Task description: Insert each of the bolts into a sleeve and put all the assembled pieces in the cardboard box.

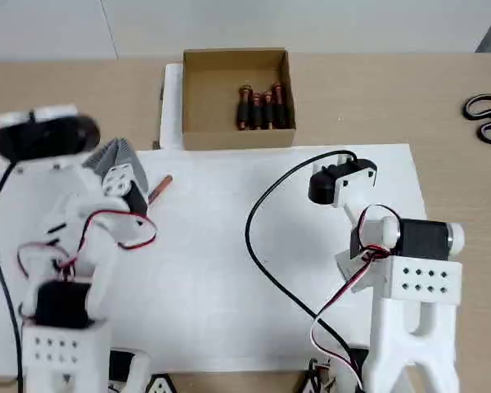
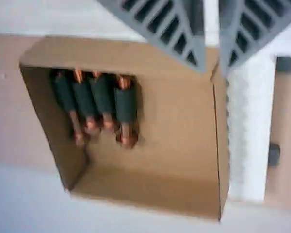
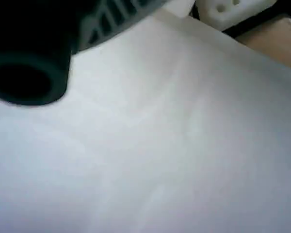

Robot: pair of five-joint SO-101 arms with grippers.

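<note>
The cardboard box [image 1: 198,98] stands at the back middle of the table, with several assembled pieces [image 1: 263,106] side by side in it, black sleeves on copper bolts. The left wrist view looks down into the box [image 2: 184,160] at those pieces [image 2: 99,104]. My left gripper [image 2: 212,60] hovers short of the box, grey fingers [image 2: 169,24] nearly together, nothing between them. A bare copper bolt [image 1: 159,189] lies on the white sheet just right of my left gripper [image 1: 116,162]. My right gripper [image 3: 63,39] is shut on a black sleeve [image 3: 24,77] just above the sheet.
A white sheet [image 1: 213,262] covers the work area. A white foam strip [image 1: 172,106] lies against the box's left side. Scissors [image 1: 487,115] rest at the table's right edge. A black cable [image 1: 258,246] loops across the sheet beside the right arm.
</note>
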